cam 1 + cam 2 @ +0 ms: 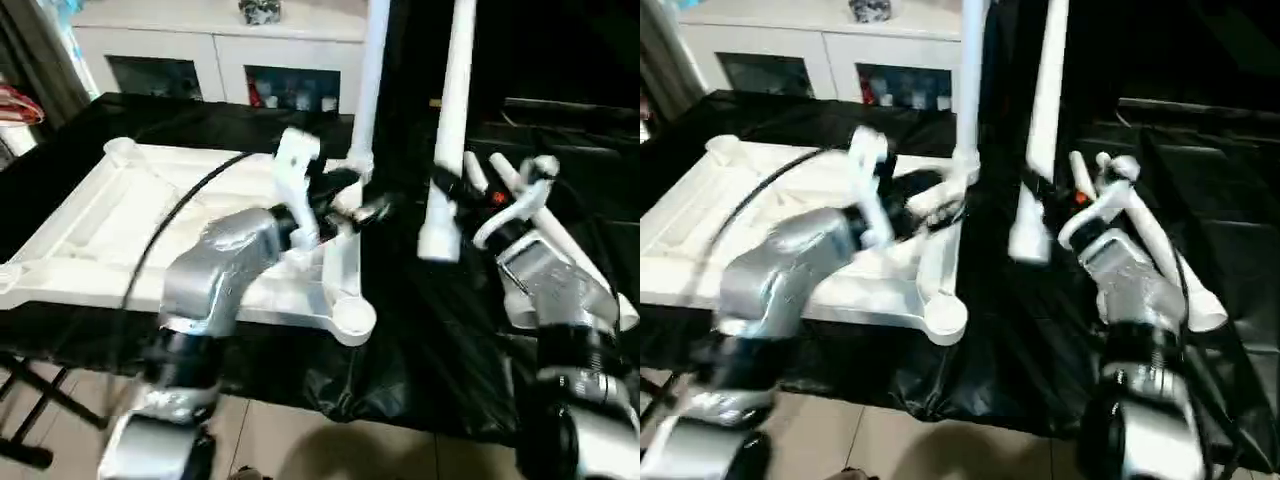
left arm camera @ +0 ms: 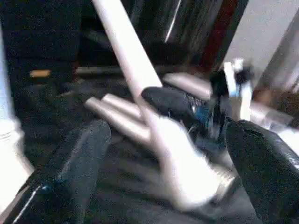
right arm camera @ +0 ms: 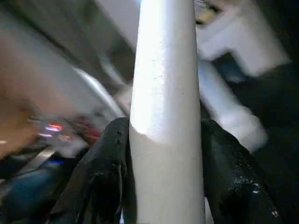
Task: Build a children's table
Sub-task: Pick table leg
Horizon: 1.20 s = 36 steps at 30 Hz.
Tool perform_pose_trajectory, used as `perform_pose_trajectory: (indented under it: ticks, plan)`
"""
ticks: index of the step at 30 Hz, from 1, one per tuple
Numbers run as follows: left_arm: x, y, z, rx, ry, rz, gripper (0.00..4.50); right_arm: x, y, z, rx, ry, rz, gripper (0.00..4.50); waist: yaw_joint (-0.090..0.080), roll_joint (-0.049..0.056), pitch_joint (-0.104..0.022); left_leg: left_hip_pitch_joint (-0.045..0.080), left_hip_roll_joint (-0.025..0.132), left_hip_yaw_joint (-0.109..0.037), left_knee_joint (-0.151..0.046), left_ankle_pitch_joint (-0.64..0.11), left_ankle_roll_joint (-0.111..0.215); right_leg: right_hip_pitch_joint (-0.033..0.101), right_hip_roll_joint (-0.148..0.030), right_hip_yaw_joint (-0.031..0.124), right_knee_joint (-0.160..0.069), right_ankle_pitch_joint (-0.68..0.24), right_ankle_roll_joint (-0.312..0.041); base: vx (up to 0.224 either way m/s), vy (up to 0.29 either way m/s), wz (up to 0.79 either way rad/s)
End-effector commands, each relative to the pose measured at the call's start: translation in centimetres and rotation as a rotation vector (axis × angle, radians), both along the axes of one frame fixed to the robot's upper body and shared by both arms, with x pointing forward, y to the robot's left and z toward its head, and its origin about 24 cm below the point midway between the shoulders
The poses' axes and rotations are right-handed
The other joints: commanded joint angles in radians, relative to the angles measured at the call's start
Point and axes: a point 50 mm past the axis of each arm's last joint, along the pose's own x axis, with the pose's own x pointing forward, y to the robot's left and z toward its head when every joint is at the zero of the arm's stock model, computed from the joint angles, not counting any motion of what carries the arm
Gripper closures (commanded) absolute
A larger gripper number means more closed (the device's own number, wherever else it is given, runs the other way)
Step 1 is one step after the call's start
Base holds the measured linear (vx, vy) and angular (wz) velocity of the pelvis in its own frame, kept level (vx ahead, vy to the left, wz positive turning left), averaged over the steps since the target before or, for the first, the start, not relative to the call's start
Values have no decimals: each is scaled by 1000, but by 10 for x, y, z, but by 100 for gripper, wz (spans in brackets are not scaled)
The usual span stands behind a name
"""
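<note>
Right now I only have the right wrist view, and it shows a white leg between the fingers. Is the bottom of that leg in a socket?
Observer: No. The held leg in the right gripper ends above the black cloth, to the right of the tabletop.
Operator: Which socket is free?
Observer: The near right corner socket is empty. The far right corner has a standing leg in it.
Operator: And the left gripper?
Observer: The left gripper is open, beside the base of the standing leg.
</note>
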Motion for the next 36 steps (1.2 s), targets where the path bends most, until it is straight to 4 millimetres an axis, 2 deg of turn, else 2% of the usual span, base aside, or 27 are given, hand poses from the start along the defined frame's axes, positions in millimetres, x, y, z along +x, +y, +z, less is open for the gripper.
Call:
perform_pose_trajectory:
  ticks: [1,3,9,10,13,15,22,24,25,27,30,33,36]
  plan:
    - [2,2,6,-59,33,-3,0,-7,-2,13,51,-87,41,266,6,-9,-84,13,20,-1,-51,-116,78,66,-66,40,-79,-107,-231,0,0,0]
    - [2,-3,18,-182,80,-50,0,-18,4,18,69,-160,125,266,11,-9,-83,13,20,-2,-51,-127,68,65,-68,40,-85,-154,-213,0,0,0]
    - [4,-7,35,-344,146,-98,0,-36,19,23,55,-218,281,266,18,-15,-81,8,18,-5,-53,-119,65,65,-69,39,-91,-200,-181,0,0,0]
    - [4,-8,36,-349,149,-103,0,-37,21,23,51,-219,293,266,20,-14,-82,9,18,-4,-52,-114,64,64,-68,39,-93,-201,-173,0,0,0]
    - [3,-12,36,-346,162,-114,0,-41,29,21,28,-220,343,266,18,-20,-79,7,17,-4,-54,-113,62,62,-68,39,-98,-228,-154,0,0,0]
    - [2,-15,35,-341,172,-116,0,-43,36,19,12,-214,378,266,21,-17,-80,8,19,-5,-55,-108,57,61,-69,39,-98,-241,-139,0,0,0]
    - [3,-16,33,-322,194,-82,0,-51,53,14,-53,-209,475,266,25,-21,-80,7,22,-7,-58,-105,54,60,-70,40,-97,-224,-132,0,0,0]
    - [4,-15,33,-321,194,-68,0,-50,56,13,-76,-203,469,266,27,-21,-80,7,23,-7,-58,-104,51,59,-72,40,-96,-224,-132,0,0,0]
    - [4,-15,33,-319,194,-59,18,-49,57,12,-92,-199,464,266,27,-20,-80,7,23,-7,-59,-107,48,59,-73,40,-97,-230,-131,0,0,0]
    - [9,-12,34,-329,199,3,18,-43,65,7,-206,-179,430,266,24,-21,-78,6,22,-7,-59,-111,34,57,-72,40,-99,-239,-121,0,0,0]
    - [15,-9,35,-315,195,82,54,-34,79,0,-379,-148,369,266,20,-20,-78,7,22,-8,-61,-121,24,58,-71,41,-100,-257,-105,0,0,0]
    - [17,-8,36,-310,193,115,65,-27,85,-1,-421,-133,322,266,17,-19,-78,7,21,-9,-61,-127,21,56,-72,42,-98,-241,-117,0,0,0]
    - [17,-10,36,-293,179,126,96,-26,95,5,-409,-158,324,267,16,-19,-79,10,24,-9,-63,-126,28,56,-72,44,-95,-216,-126,0,0,0]
